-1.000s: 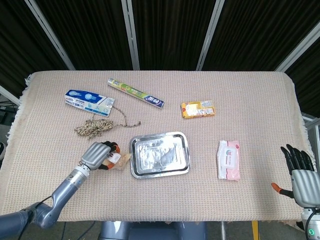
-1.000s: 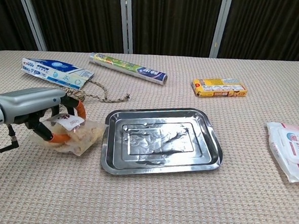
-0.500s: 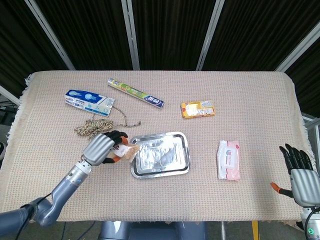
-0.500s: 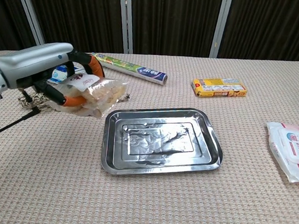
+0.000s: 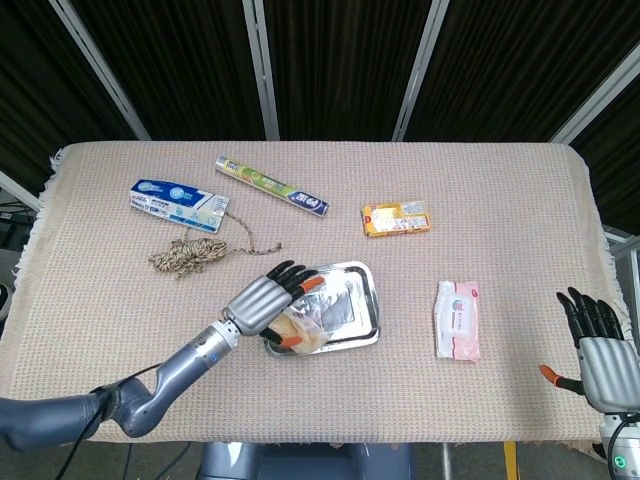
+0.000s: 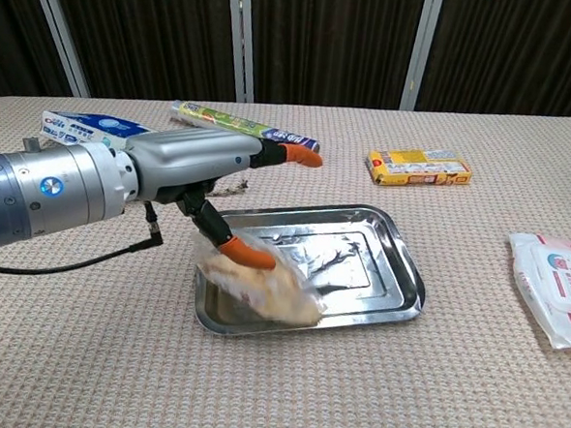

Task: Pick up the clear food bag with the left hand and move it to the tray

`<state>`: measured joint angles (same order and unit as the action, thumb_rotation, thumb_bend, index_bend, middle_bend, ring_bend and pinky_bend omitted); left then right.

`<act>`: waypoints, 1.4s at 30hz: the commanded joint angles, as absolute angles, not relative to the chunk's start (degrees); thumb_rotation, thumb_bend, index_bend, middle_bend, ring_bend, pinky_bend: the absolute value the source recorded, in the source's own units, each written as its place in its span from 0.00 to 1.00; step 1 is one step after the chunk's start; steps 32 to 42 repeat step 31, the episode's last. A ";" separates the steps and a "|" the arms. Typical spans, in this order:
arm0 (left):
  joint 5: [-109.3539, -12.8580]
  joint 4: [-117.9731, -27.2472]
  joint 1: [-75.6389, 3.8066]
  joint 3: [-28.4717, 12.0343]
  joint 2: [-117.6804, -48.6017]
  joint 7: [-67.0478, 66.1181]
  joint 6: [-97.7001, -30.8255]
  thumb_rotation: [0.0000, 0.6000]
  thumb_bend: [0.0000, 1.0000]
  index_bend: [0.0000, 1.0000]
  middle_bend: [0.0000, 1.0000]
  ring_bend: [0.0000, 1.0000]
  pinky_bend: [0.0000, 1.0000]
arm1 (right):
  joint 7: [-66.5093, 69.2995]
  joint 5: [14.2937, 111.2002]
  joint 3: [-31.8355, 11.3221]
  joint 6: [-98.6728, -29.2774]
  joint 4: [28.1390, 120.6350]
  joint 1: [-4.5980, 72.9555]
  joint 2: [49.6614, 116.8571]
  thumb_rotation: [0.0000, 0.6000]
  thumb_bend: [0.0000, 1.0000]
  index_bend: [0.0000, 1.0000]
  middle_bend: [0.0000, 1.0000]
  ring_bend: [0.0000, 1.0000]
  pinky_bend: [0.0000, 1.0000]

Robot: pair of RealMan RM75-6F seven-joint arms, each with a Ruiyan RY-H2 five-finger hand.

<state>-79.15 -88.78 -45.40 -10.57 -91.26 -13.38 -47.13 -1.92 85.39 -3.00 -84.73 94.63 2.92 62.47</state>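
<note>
The clear food bag (image 5: 300,336) (image 6: 266,289), filled with pale snacks, lies in the front-left corner of the steel tray (image 5: 357,270) (image 6: 384,269), partly over its rim. My left hand (image 5: 265,300) (image 6: 211,161) hovers over that corner with its fingers stretched apart. Its orange-tipped thumb points down at the top of the bag, and no finger wraps the bag. My right hand (image 5: 600,350) shows only in the head view, off the table's front-right corner, with its fingers spread and nothing in it.
A toothpaste box (image 5: 178,198) (image 6: 96,135) and a coil of rope (image 5: 190,253) lie at the left. A wrap roll (image 5: 270,185) (image 6: 242,129) and a yellow box (image 5: 397,218) (image 6: 419,168) lie behind the tray. A wipes pack (image 5: 458,320) (image 6: 553,284) lies to its right.
My left hand lifted the bag off the cloth, carried it right to the tray, then spread its fingers; the bag now lies in the tray. The right hand stayed put.
</note>
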 commanded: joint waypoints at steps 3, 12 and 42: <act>-78.25 -91.19 -42.99 -9.61 -89.24 -12.41 -51.10 0.64 0.00 0.00 0.00 0.00 0.00 | -1.86 84.99 -3.21 -84.28 94.38 3.16 62.55 1.00 0.00 0.00 0.00 0.00 0.00; -78.18 -98.51 -32.60 -6.24 -78.59 -14.95 -65.37 0.67 0.00 0.00 0.00 0.00 0.00 | -1.52 84.48 -4.02 -83.86 93.38 3.86 63.19 1.00 0.00 0.00 0.00 0.00 0.00; -84.54 -99.58 -14.30 2.68 -66.34 -10.49 -85.55 0.77 0.00 0.06 0.00 0.00 0.00 | -2.86 83.83 -5.07 -84.27 92.16 4.53 64.97 1.00 0.00 0.00 0.00 0.00 0.00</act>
